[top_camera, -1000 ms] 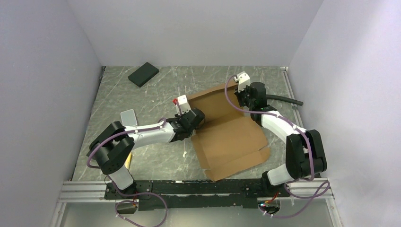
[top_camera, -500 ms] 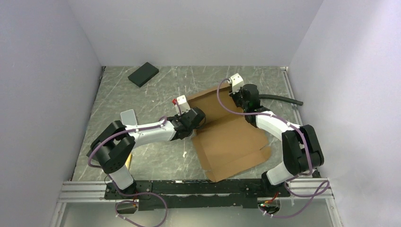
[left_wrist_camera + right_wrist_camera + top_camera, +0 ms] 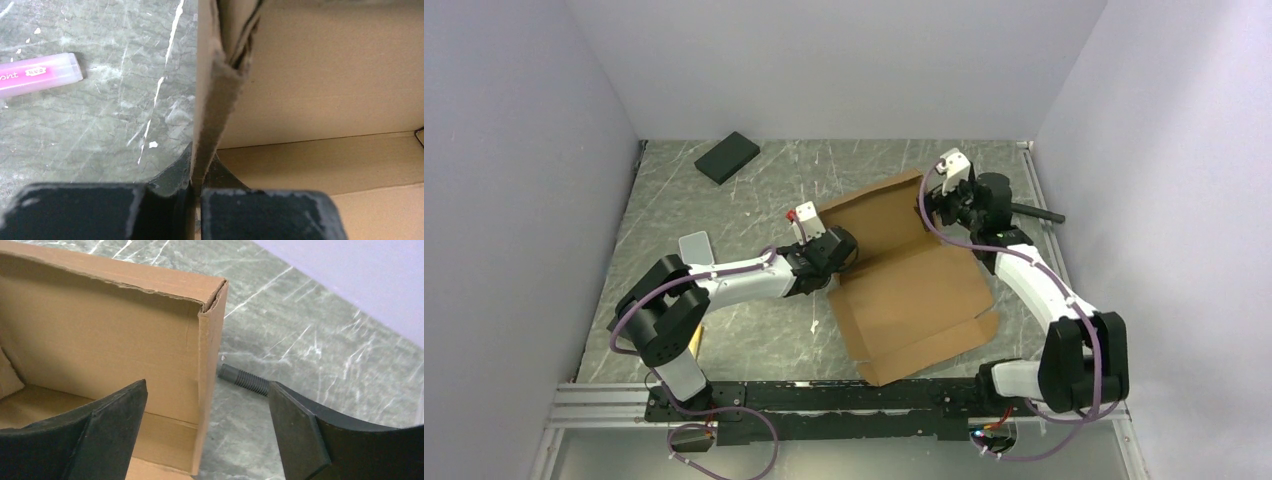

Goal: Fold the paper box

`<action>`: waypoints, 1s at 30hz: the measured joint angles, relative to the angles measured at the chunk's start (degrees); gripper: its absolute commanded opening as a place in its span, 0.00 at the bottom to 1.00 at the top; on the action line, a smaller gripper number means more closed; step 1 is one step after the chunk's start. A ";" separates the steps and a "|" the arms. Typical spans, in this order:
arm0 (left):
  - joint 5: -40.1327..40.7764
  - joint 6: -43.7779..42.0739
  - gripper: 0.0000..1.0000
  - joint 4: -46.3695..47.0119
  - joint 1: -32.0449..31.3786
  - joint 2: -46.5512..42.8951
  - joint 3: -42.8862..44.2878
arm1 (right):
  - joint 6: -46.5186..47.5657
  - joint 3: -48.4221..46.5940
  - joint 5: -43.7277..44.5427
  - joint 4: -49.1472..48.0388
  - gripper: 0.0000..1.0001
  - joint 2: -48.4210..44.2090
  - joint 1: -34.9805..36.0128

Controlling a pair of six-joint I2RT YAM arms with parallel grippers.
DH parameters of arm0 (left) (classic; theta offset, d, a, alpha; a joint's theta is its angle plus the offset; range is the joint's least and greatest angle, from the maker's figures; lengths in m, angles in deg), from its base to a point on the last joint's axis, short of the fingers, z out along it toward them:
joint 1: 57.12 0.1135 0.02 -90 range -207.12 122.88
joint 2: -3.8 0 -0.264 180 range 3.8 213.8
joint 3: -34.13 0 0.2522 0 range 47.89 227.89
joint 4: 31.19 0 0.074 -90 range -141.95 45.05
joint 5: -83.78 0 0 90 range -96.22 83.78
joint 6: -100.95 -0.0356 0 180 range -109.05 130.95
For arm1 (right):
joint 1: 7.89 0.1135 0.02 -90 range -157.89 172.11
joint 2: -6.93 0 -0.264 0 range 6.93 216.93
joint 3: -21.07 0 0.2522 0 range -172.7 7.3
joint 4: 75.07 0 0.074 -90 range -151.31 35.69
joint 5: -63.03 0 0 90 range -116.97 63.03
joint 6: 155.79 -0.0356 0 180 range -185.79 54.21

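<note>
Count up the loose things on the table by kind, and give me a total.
paper box: 1
black pad: 1
dark ribbed tube: 1
pink translucent stick: 1
pale flat piece: 1
yellow stick: 1
Total: 6

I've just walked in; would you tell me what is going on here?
Two robot arms are folding a cardboard paper box. The left gripper is shut on the box's left side flap, holding it upright. The right gripper is open, straddling the raised right wall at the far corner. The box's near part lies flat.
</note>
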 measured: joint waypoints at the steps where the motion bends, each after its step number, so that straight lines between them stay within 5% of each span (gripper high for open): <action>1: -0.07 0.02 0.12 0.00 0.11 -0.02 0.00 | 0.15 0.00 -1.09 0.72 1.00 -0.83 -0.63; 12: -4.79 3.80 0.69 -0.66 1.55 -0.07 -0.04 | 2.01 0.00 -16.48 8.35 1.00 -11.23 -12.66; 23: -5.14 2.10 0.83 -6.16 1.95 -7.52 -0.15 | 1.55 0.81 -23.63 11.30 1.00 -13.00 -15.02; 30: -9.90 -10.40 0.90 -3.45 9.29 -11.19 -1.03 | 1.42 1.84 -27.96 11.50 1.00 -14.12 -16.24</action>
